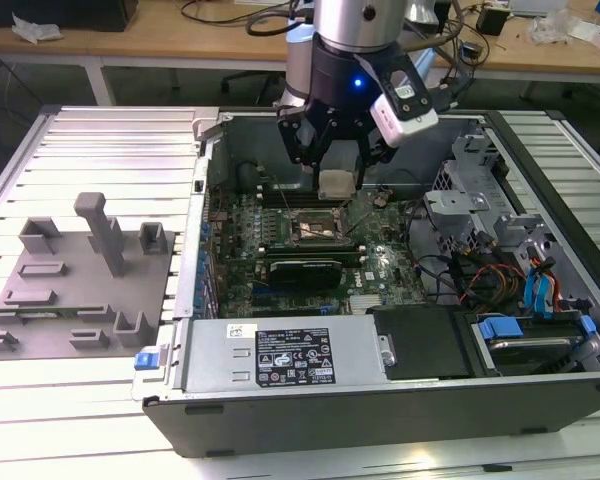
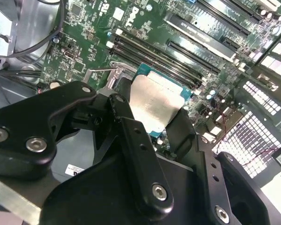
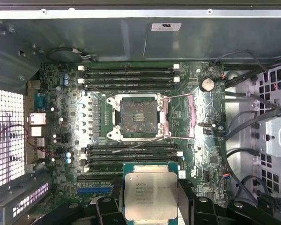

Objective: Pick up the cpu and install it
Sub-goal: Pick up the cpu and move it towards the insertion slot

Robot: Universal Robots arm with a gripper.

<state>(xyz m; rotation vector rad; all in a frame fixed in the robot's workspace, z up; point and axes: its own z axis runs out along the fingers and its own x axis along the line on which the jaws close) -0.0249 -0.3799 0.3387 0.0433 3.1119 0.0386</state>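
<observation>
Grips the cpu [image 3: 151,196] by two opposite edges between the black fingers [image 2: 181,129] of the gripper [image 1: 338,172], clamped firmly on it. Leaves the silver top bare and the underside free, likely so that nothing comes between chip and contacts. Holds it flat, level with the motherboard [image 3: 203,154] as far as both wrist views tell, presumably so that it can go down square.

Carries it inside the open computer case [image 1: 380,400], above the board and clear of it. Hangs it near the socket [image 3: 139,115] but not over it, above the bank of memory slots [image 3: 131,152] on the gripper's side of the socket.

Finds the socket uncovered, its contact field exposed and its wire lever [image 3: 178,96] unlatched, evidently made ready to take the chip.

Beyond the socket, shows a second bank of memory slots [image 3: 129,75], then the grey inner wall of the case [image 3: 107,40].

Outside the case, on the exterior view's left, shows the grey plastic blocks [image 1: 80,270] on the slatted table [image 1: 110,140], well apart from the work and seemingly no part of this step.
</observation>
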